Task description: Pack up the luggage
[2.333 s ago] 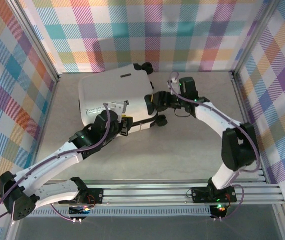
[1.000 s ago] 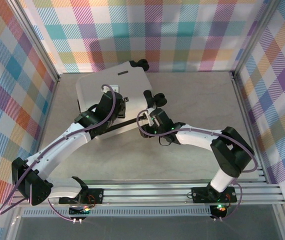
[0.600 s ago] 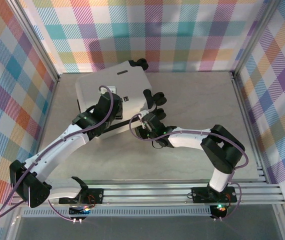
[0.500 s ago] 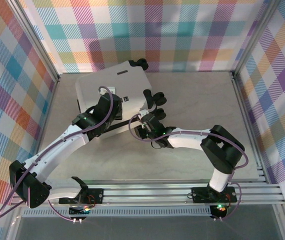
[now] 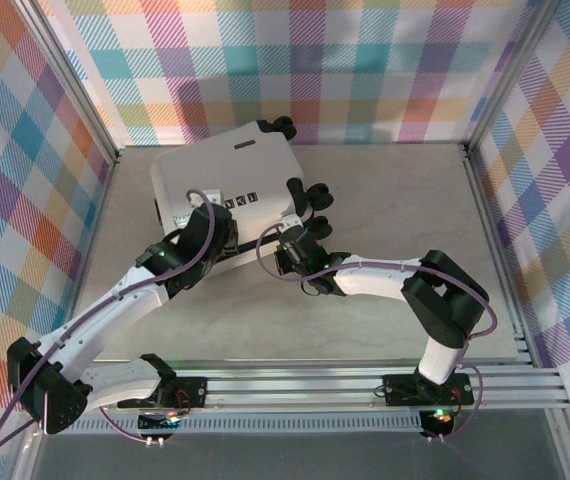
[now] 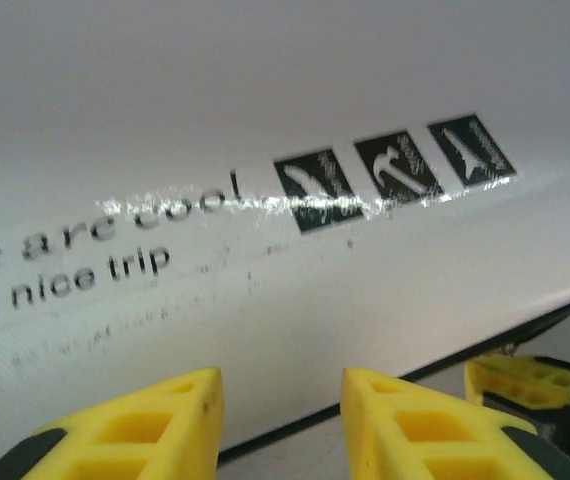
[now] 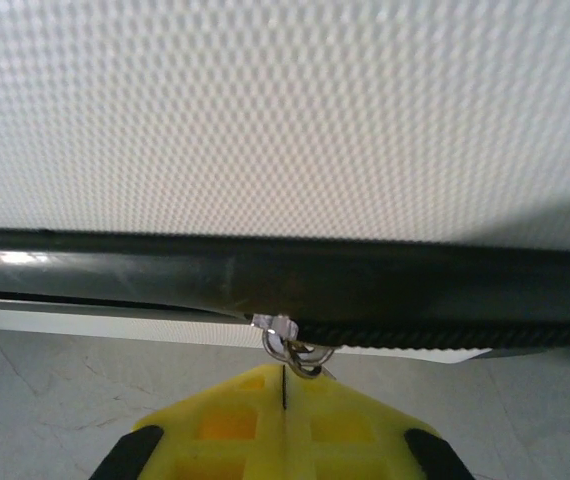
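Two tools at the luggage [image 5: 230,175]: left tool [image 6: 280,400] agape, right tool [image 7: 283,385] clamped on zipper pull [image 7: 290,345].

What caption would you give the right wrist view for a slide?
Right hand shut on the metal zipper pull along the black zipper band of the white luggage.

The white hard-shell luggage [image 5: 227,168] lies flat, lid down, at the bench's [image 5: 385,215] far left. Its black wheels [image 5: 317,196] face right. Dark square marks [image 6: 390,170] sit on top, and a black zip band [image 7: 265,275] with a metal pull [image 7: 290,345] runs along its near side.
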Controlling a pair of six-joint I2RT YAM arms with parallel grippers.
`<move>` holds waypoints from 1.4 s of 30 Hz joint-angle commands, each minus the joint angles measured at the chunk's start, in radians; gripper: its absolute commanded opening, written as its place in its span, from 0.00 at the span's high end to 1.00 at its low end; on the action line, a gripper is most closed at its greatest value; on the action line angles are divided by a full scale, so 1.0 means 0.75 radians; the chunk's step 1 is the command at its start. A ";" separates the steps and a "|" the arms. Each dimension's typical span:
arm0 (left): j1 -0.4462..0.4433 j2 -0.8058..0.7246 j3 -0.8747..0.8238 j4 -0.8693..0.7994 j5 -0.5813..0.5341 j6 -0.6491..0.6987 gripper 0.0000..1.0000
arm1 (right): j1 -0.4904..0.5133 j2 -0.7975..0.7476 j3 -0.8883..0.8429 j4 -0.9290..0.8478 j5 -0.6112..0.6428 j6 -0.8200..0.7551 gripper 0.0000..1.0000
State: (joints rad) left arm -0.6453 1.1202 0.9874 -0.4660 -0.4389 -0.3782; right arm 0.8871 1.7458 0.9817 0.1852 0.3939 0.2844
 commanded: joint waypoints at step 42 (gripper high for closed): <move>0.143 -0.073 -0.265 0.149 0.039 -0.168 0.71 | 0.076 0.137 -0.182 0.754 0.148 -0.108 0.75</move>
State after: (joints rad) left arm -0.5526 1.1004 0.8009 -0.3588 -0.3859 -0.5049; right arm 0.9382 1.8214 0.8085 0.6304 0.4133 0.1833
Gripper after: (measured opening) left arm 0.284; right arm 0.245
